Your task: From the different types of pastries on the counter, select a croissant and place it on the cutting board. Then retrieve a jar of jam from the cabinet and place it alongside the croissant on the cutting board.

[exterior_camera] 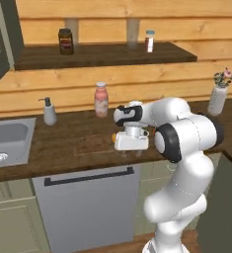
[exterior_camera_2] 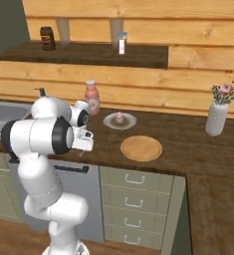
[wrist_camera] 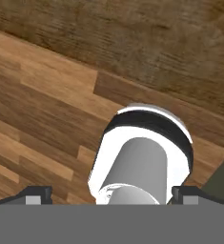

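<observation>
Wooden counter (exterior_camera_2: 198, 149) carries a round board (exterior_camera_2: 141, 148); left of it, the gripper (exterior_camera: 131, 151) hangs wide-spread, holding nothing.

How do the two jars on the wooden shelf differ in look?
The dark jar at the shelf's left end is brown, squat and black-lidded, while the white jar further right is pale, slimmer and blue-lidded. The dark jar carries a reddish label; the white jar shows a small red mark. Both stand upright on the shelf, well apart.

Pink bottle (exterior_camera: 101, 99), white vase (exterior_camera_2: 216, 119), tan round board (exterior_camera_2: 141, 148).
</observation>
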Available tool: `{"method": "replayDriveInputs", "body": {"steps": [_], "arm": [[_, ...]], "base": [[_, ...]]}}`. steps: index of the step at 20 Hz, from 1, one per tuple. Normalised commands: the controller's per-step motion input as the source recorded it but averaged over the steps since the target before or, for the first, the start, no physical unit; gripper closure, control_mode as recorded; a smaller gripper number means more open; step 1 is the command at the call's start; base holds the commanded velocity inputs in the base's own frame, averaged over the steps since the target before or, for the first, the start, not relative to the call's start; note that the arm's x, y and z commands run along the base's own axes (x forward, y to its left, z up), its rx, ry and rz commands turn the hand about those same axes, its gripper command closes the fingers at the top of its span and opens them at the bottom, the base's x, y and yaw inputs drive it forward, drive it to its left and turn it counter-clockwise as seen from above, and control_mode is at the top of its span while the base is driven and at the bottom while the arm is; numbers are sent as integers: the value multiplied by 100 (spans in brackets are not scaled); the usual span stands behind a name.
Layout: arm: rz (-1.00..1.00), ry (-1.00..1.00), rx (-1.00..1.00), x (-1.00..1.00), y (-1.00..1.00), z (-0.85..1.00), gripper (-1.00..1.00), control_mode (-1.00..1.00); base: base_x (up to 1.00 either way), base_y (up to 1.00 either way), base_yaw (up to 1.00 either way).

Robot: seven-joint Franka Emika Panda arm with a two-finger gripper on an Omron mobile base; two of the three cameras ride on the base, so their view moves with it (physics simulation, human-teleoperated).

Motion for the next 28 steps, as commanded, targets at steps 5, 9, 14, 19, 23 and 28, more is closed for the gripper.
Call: {"method": "replayDriveInputs", "body": {"steps": [5,9,14,19,23,28], "arm": [[0,0,0,0,0,0,-100,100],[0,0,0,0,0,0,-100,100],[0,0,0,0,0,0,-100,100],[0,0,0,0,0,0,-100,100],[0,0,0,0,0,0,-100,100],[0,0,0,0,0,0,-100,100]], "base": [[-89,40,0],[-62,90,0],[-51,99,-3],[-49,97,-5],[-37,100,-5],[-24,100,-6]]}}
